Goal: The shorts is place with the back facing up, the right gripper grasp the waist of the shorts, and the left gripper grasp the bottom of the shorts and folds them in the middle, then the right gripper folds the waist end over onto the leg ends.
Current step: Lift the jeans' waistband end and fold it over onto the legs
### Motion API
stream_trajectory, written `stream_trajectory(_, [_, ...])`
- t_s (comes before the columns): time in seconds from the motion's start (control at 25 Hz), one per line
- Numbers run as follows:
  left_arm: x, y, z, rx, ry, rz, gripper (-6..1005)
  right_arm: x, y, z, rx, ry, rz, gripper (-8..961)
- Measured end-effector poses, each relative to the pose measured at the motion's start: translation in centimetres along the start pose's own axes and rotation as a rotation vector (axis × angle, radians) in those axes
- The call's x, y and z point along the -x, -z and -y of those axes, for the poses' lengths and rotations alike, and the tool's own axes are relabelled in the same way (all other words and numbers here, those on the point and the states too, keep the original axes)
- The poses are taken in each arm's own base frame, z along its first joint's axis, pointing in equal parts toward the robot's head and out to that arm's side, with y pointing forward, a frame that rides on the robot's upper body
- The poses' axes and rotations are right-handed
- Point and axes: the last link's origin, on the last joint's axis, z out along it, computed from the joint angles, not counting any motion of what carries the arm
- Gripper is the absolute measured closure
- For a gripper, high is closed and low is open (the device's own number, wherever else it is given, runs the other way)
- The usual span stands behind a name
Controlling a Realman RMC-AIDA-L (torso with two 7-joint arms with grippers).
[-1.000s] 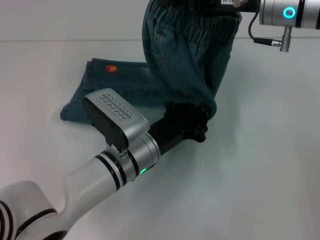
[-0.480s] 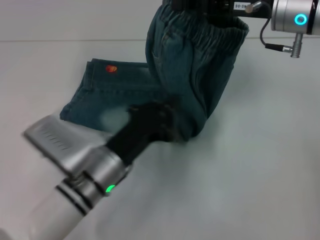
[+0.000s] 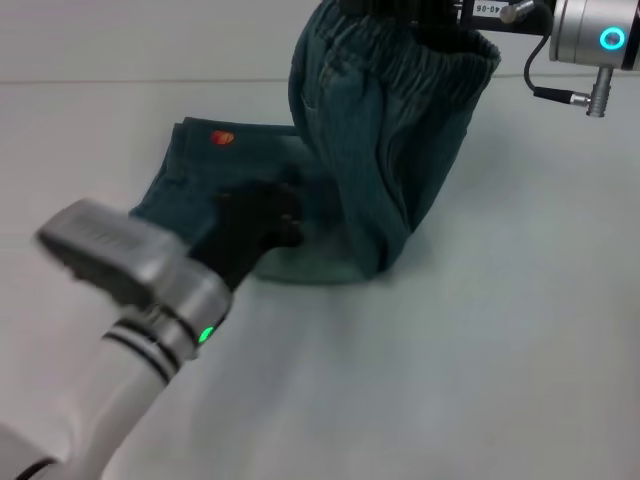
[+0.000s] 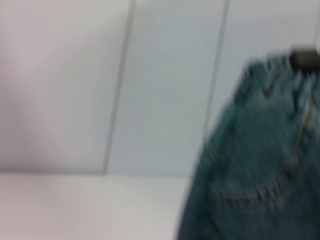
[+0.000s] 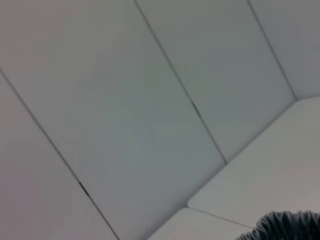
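Shorts (image 3: 370, 160): dark blue-green denim, on the white table (image 3: 500, 350), centre to upper-centre of the head view. Waist end lifted clear of the table; the elastic gathered waistband (image 3: 440, 50) is at the top of the raised part, hanging as a bunched column of cloth that bends down to a fold resting on the table. Leg end lies flat on the table, spreading toward the robot's left. A small red-orange patch (image 3: 222, 137) shows on the flat part near its far edge. Stitched pocket seam visible on the raised cloth in the left wrist view (image 4: 250, 195).

Right gripper (image 3: 420, 12): at the top edge of the head view, over the waistband, black body meeting the gathered cloth. Waist hangs from it, so jaws clamped on the waistband; fingers themselves cut off by the frame edge. Silver wrist with a lit blue ring (image 3: 610, 38) just to the right, cable hanging below it. Right wrist view shows only a dark gathered edge of cloth (image 5: 287, 225) at the bottom, panelled wall behind.

Left gripper (image 3: 262, 215): low over the flat leg part, near side of the shorts, dark and motion-smeared. Its jaws are together; cannot tell whether it touches the cloth. Silver forearm with a green light (image 3: 207, 334) runs back toward the lower left.
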Motion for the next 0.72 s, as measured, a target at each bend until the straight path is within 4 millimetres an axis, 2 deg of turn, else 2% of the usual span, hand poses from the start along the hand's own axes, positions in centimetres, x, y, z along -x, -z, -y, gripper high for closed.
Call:
stream_trajectory(0.04, [0.2, -1.0, -0.8, 0.03, -0.022, 0.047, 997, 0.1, 0.0, -0.2, 0.006, 0.001, 0.001, 857])
stream_trajectory(0.28, [0.4, -2.3, -3.5, 0.1, -0.096, 0.091, 997, 0.2, -0.1, -0.6, 0.023, 0.007, -0.004, 851])
stream_trajectory(0.56, [0.4, -2.3, -6.2, 0.201, -0.103, 0.092, 997, 0.4, -0.3, -1.0, 0.043, 0.01, -0.01, 844])
stream_trajectory(0.72, [0.3, -2.3, -6.7, 0.222, -0.106, 0.089, 998, 0.3, -0.3, -1.0, 0.043, 0.008, -0.011, 840])
